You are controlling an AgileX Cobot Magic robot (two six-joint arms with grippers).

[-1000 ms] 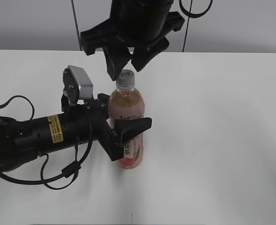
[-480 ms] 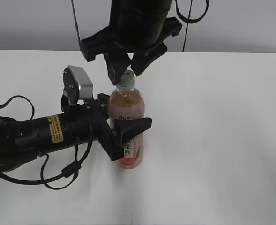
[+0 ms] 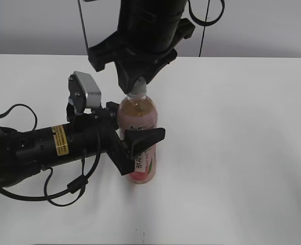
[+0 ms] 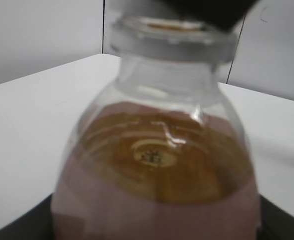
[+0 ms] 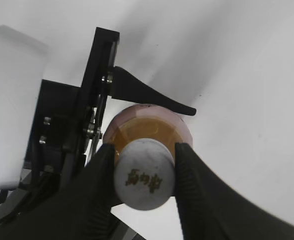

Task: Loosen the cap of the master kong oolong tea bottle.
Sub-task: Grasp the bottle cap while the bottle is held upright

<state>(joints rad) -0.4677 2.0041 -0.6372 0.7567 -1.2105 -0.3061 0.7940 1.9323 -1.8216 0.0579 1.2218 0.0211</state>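
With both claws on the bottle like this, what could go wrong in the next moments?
1. The right claw flanks the cap; on twisting, its fingers may slip off the ribs.
2. The left claw grips the oolong tea bottle at the soft label area; if that hold is weak, the whole bottle may spin with the cap.
3. Downward push might tip the slim bottle on the table.
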